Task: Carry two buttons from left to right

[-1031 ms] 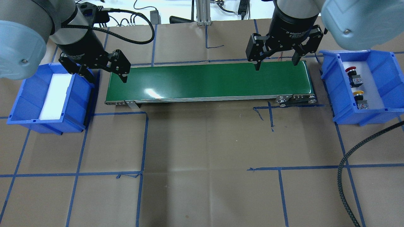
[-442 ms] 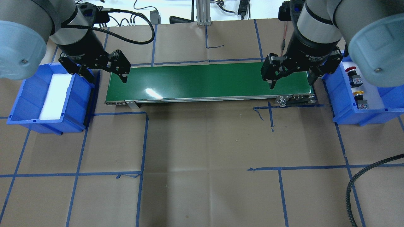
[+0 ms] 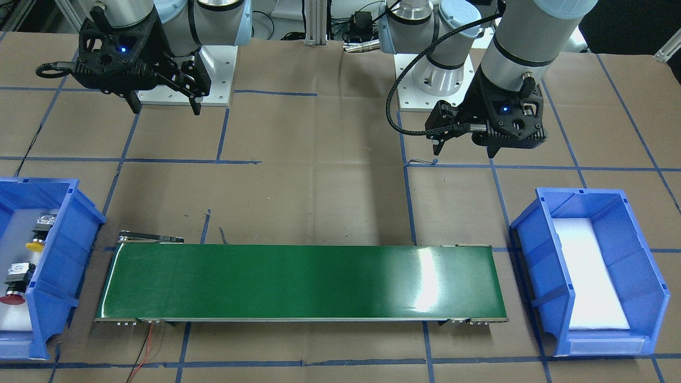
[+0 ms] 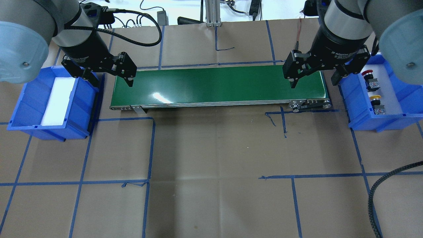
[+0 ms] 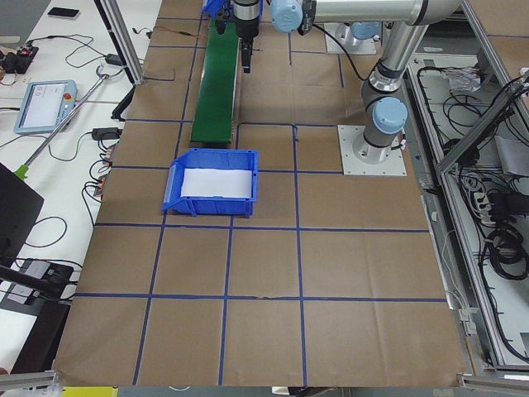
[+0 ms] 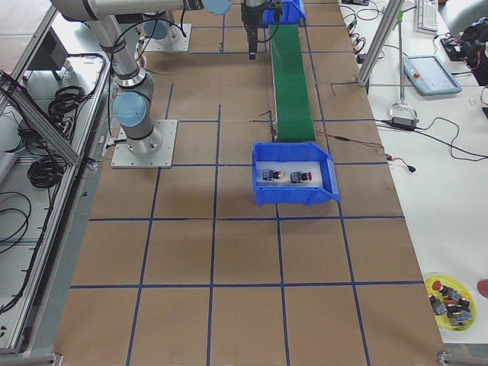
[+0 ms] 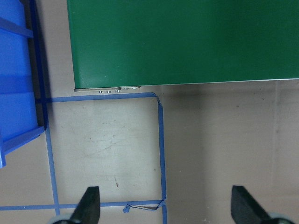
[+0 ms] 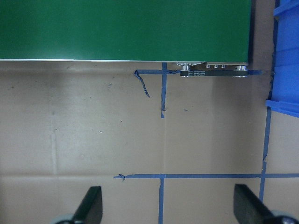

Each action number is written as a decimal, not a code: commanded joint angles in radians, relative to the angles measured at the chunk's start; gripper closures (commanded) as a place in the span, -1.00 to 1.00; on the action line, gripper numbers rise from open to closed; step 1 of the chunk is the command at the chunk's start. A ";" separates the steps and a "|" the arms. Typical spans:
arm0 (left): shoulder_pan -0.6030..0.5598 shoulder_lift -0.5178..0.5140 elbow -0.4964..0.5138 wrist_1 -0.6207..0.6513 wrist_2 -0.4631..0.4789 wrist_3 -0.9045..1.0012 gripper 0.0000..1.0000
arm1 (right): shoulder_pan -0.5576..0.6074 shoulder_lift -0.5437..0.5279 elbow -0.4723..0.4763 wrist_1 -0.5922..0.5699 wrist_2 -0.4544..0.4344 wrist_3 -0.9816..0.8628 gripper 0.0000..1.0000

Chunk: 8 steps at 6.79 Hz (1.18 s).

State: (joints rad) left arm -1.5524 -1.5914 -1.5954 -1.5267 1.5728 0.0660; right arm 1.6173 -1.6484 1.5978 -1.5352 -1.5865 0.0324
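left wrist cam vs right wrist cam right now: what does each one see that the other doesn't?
Only left wrist: a wall of the left bin at the frame's left edge, next to the plain end of the green belt.
Only right wrist: the roller bracket at the belt's other end, and a corner of the right bin at the frame's right edge.
Shared: the belt across the top, brown paper with blue tape lines below it, and an open, empty gripper at the bottom: the left gripper in one, the right gripper in the other.
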 commanded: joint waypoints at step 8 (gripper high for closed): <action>0.000 0.001 0.000 -0.001 -0.005 0.000 -1.00 | 0.006 0.016 -0.003 -0.010 0.073 -0.029 -1.00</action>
State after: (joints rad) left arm -1.5524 -1.5917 -1.5953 -1.5277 1.5684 0.0660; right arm 1.6231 -1.6298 1.5954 -1.5447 -1.4927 0.0026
